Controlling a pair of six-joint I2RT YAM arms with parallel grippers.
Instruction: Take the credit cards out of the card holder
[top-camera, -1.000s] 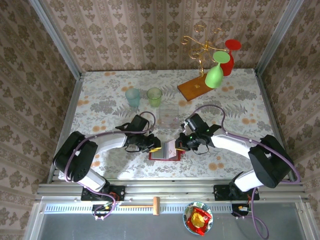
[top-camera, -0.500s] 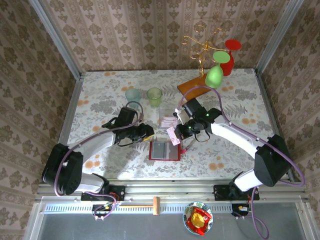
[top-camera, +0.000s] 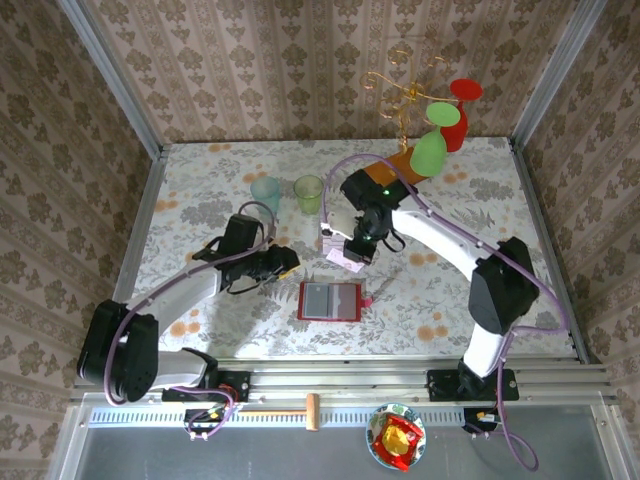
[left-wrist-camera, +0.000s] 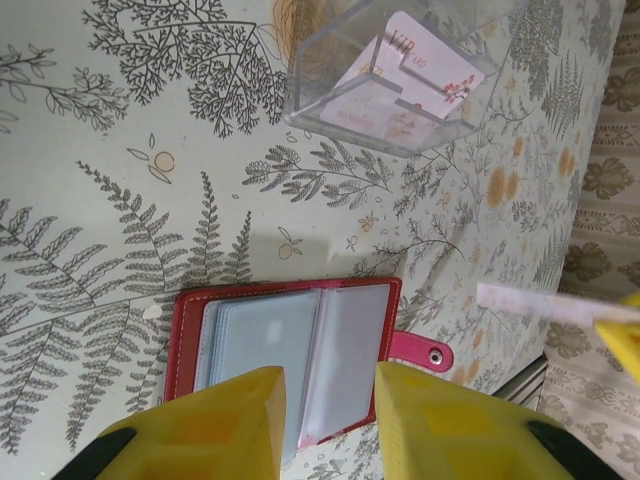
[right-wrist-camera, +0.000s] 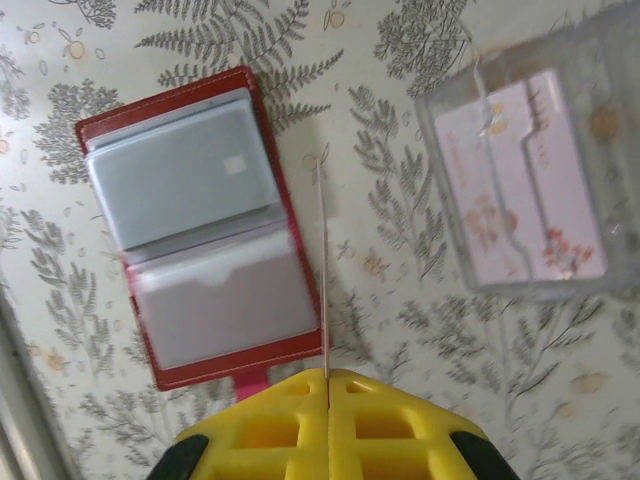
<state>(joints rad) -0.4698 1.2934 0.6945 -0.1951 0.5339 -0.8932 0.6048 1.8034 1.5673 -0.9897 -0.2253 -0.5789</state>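
Pressed together, the right jaws pinch one thin pink-and-white credit card (top-camera: 344, 257) by its edge, holding it in the air above the middle of the flower-patterned desk (top-camera: 470, 205); in the right wrist view this card stands edge-on as a fine line. Just beyond it, toward the far edge, sits one clear plastic tray (top-camera: 337, 231) with pale pink-and-white cards lying flat inside; they look like two overlapping, though I cannot tell the count for certain. One flat red card holder (top-camera: 330, 300) lies open near the middle of the desk's near edge, apart from the held card; it shows two greyish clear sleeve panels side by side and one little red tab (left-wrist-camera: 420, 352) sticking out from its right side; whether cards sit in the sleeves I cannot tell. The left jaws are spread and grip nothing, hovering over the desk just left of the holder; their two yellow fingers (left-wrist-camera: 200, 425) frame it in the left wrist view. Two translucent tumblers, one pale blue (top-camera: 266, 193) and one green (top-camera: 309, 192), stand side by side left of centre toward the far edge; one orange-brown wooden board (top-camera: 385, 175) lies near the far right corner.
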